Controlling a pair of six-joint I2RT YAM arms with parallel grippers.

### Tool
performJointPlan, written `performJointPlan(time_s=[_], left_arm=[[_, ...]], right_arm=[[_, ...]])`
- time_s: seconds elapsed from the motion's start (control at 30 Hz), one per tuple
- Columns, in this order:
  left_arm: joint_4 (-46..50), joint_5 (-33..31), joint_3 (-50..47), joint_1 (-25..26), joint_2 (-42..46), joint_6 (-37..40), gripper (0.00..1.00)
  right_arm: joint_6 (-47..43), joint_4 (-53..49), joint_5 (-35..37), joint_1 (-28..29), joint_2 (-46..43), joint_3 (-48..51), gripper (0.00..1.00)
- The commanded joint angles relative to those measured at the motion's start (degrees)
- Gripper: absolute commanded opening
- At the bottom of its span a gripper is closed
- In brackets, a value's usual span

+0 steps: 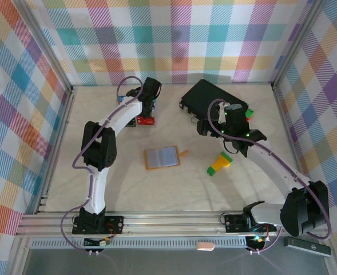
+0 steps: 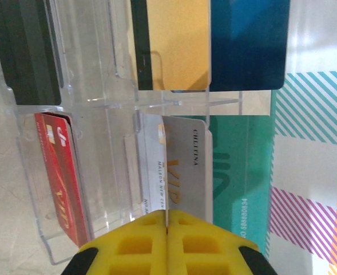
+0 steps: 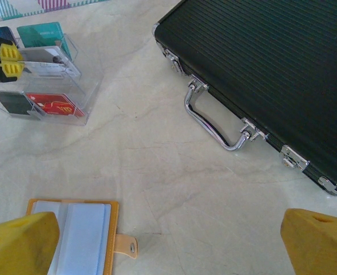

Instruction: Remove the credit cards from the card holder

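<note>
Left tool point(image 2: 167, 240) pinches white card in front of silver VIP card; right tool point(image 3: 168, 240) gapes wide, empty.

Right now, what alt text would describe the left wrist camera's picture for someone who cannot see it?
The robot's left gripper, yellow-fingered and shut, pinches a white card in front of a silver-grey VIP card at a clear plastic compartment tray holding a red card, a black card, a gold card, a blue card and a teal card.

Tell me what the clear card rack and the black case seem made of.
Card rack: clear hard plastic, probably acrylic; glossy, cards show through it. Black case: ribbed matte shell, plastic or metal, unclear. Its handle: likely chromed metal, mirror-bright.
</note>
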State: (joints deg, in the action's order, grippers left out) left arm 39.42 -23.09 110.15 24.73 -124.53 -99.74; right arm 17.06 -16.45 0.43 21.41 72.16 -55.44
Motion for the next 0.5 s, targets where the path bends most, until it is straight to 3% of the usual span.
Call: performJointPlan(time_s=[0.0,0.23,0.47], left_arm=[[2.3,-0.6,2.4,0.3,-1.7,-1.6,0.00],[2.9,-0.7,2.9,0.3,-2.6,-1.2,0.00],[1.6,-1.1,3.9,0.1,-2.9,1.0,0.12]], right_arm=[[-0.6,-0.6,-0.4,-0.4,-0.3,0.0,0.99],[-0.5,-0.7,-0.4,-0.6,-0.3,0.1,0.99],[-0.5,-0.7,-0.6,-0.7,-0.2,0.1,0.99]])
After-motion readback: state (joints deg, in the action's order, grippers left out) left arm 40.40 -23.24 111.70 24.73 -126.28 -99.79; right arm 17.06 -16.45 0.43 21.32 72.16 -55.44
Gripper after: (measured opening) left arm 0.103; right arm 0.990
